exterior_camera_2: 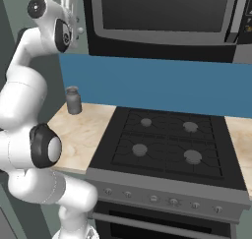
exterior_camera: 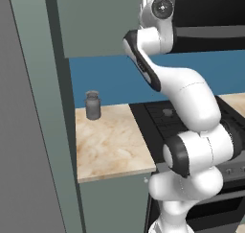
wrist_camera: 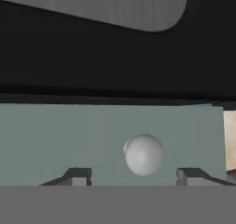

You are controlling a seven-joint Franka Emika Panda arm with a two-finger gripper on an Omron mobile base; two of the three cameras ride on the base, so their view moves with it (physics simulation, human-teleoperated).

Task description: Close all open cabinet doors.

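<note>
An upper cabinet door (exterior_camera: 95,21) in muted grey-green hangs left of the black microwave (exterior_camera: 210,11). My gripper (exterior_camera: 145,6) is raised to its right edge, close to the panel. In the hand view the cabinet door (wrist_camera: 60,140) spans the middle, and its round pale knob (wrist_camera: 144,154) sits just above the gap between the fingers. The gripper (wrist_camera: 133,176) is open with nothing held. In the right base view the gripper (exterior_camera_2: 69,4) is at the door's strip (exterior_camera_2: 74,44), and the knob (exterior_camera_2: 80,30) shows just to the right of it. Whether the door is fully flush cannot be told.
A tall grey-green panel (exterior_camera: 43,107) stands at the left of the marble counter (exterior_camera: 110,145). A small grey jar (exterior_camera: 93,105) sits at the counter's back. The black gas stove (exterior_camera_2: 167,139) lies to the right, below the microwave (exterior_camera_2: 162,16). A blue backsplash (exterior_camera_2: 157,85) runs behind.
</note>
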